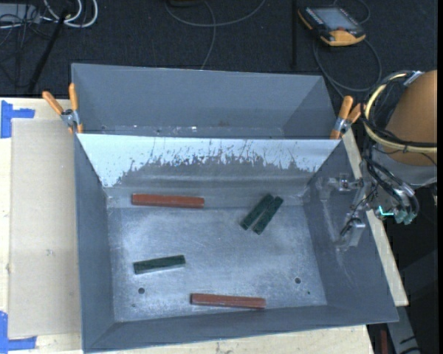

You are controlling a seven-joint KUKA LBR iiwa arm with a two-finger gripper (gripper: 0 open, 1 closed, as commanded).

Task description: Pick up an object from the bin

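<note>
Jaws sit over the right sloped wall of the bin (207, 109), at the end of the arm (410, 124) coming in from the right. Open or closed: cannot tell. Nearest item is the dark green pair of bars (262, 213), lying tilted side by side on the floor right of centre, apart from the jaws. Further left: upper red-brown bar (167, 200) near the back, single dark green bar (159, 264) lower left, lower red-brown bar (227, 300) along the front edge. All lie flat, well apart.
</note>
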